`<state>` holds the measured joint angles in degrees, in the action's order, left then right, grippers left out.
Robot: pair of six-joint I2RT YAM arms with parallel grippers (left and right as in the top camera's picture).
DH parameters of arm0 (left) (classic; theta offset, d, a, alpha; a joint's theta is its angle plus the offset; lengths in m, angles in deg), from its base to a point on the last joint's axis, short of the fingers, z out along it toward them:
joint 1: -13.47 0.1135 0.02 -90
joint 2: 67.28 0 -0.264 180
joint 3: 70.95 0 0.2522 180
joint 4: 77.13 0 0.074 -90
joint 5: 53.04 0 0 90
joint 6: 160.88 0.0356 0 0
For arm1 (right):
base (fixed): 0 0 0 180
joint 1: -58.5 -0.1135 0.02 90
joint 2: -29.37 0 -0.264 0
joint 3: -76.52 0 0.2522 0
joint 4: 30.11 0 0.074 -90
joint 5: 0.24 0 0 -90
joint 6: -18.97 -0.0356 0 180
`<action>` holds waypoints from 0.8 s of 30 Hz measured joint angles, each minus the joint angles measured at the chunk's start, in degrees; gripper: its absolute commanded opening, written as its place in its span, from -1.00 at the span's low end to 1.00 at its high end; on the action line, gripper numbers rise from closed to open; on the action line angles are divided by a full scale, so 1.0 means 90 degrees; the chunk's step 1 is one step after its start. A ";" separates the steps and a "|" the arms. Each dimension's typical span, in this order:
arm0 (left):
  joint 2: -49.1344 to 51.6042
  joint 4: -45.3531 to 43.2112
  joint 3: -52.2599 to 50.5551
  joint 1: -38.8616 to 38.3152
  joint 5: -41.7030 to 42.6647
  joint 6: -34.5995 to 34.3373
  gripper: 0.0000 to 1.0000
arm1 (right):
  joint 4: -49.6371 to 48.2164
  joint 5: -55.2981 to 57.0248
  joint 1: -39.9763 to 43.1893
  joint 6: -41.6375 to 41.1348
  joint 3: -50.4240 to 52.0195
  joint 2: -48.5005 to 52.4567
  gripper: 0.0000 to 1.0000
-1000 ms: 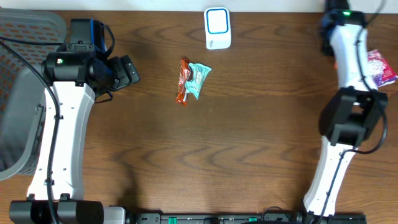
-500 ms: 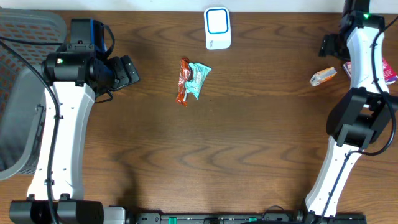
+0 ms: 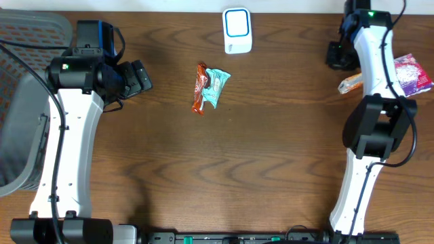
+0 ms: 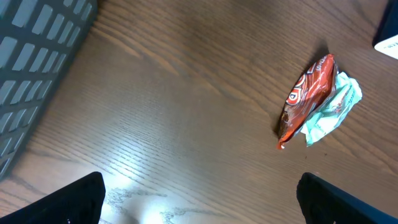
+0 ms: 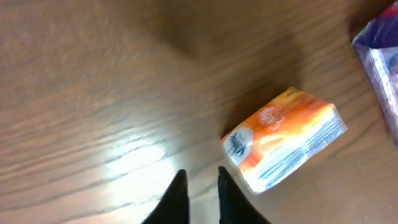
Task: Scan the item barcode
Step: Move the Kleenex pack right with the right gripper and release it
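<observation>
My right hand (image 5: 198, 190) is pinched almost closed on nothing, orange packet (image 5: 283, 146) loose on the table (image 5: 93, 74) beside it; left hand (image 4: 199, 186) gapes wide, empty; I'd say nothing's scanned yet

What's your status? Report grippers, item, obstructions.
Left gripper open, empty. Right gripper shut, empty, next to the orange packet, not touching. Packet flat on the table. Red and teal wrappers mid-table, off the line to the scanner.
</observation>
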<state>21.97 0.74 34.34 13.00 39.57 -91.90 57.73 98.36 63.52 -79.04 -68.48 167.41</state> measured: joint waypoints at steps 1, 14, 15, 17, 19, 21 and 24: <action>0.0000 0.0000 0.0000 0.0000 0.0000 0.0000 0.96 | 0.0017 0.0012 -0.0024 -0.0005 0.0000 0.0000 -0.86; 0.0000 0.0000 0.0000 0.0000 0.0000 0.0000 0.96 | -0.1882 0.0284 0.0087 -0.0007 0.1715 -0.0092 -0.98; 0.0000 0.0000 0.0000 0.0000 0.0000 0.0000 0.96 | -0.1982 0.0393 0.0095 -0.0007 0.1829 -0.0092 -0.98; 0.0000 0.0000 0.0000 0.0000 0.0000 0.0000 0.96 | -0.2084 0.0629 0.0112 -0.0007 0.1957 -0.0092 -0.98; 0.0000 0.0000 0.0000 -0.0002 0.0000 0.0000 0.96 | -0.2103 0.0869 0.0158 -0.0007 0.1984 -0.0092 -0.98; 0.0000 0.0000 0.0000 -0.0002 0.0002 0.0000 0.96 | -0.2103 0.1078 0.0245 -0.0007 0.1984 -0.0092 -0.98; 0.0000 0.0000 0.0000 0.0000 0.0000 0.0000 0.96 | -0.2055 0.1304 0.0418 -0.0007 0.1984 -0.0092 -0.95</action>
<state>21.97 0.74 34.34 13.00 39.57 -91.90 39.24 110.10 67.27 -79.11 -50.62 166.58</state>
